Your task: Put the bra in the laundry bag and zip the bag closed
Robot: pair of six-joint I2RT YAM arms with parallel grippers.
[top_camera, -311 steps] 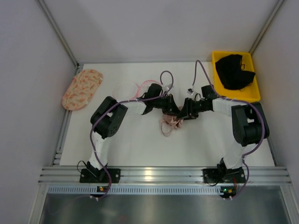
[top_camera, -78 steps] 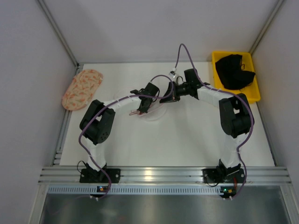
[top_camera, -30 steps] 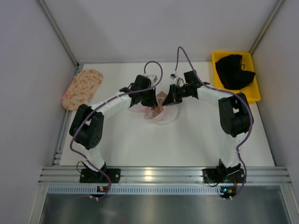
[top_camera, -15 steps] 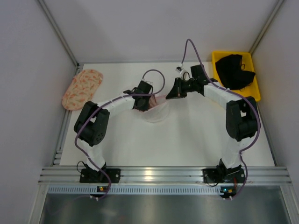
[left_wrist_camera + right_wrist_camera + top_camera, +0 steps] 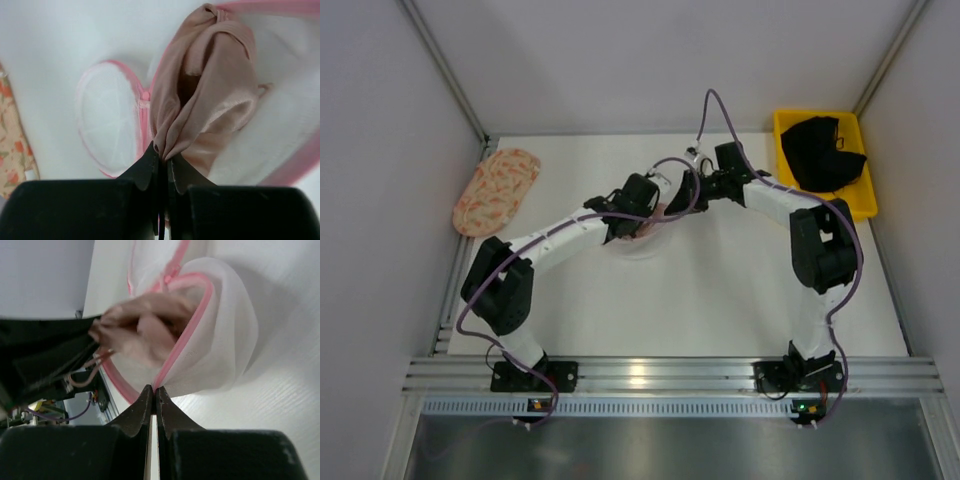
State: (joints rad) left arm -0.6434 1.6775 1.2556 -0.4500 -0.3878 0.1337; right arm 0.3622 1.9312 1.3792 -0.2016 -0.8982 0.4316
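Observation:
The pale pink bra [image 5: 205,95] hangs bunched from my left gripper [image 5: 163,156], which is shut on its fabric, and pokes into the open mouth of the white mesh laundry bag [image 5: 280,125]. The bag's round flap [image 5: 107,120] with its pink zip rim lies open to the left. My right gripper [image 5: 154,388] is shut on the bag's pink rim [image 5: 192,322] and holds the mouth up; the bra [image 5: 145,332] shows blurred inside it. From above, both grippers meet over the bag [image 5: 645,240] at mid-table, left gripper [image 5: 650,212], right gripper [image 5: 682,200].
A peach patterned oval fabric piece [image 5: 496,190] lies at the far left edge. A yellow plastic bin [image 5: 865,205] holding a black garment [image 5: 825,152] stands at the back right. Purple cables loop over both arms.
The bra has gone from the table, held in my left gripper, into the bag's mouth. In the last half second my right gripper moved slightly left with the bag and my left gripper moved slightly right.

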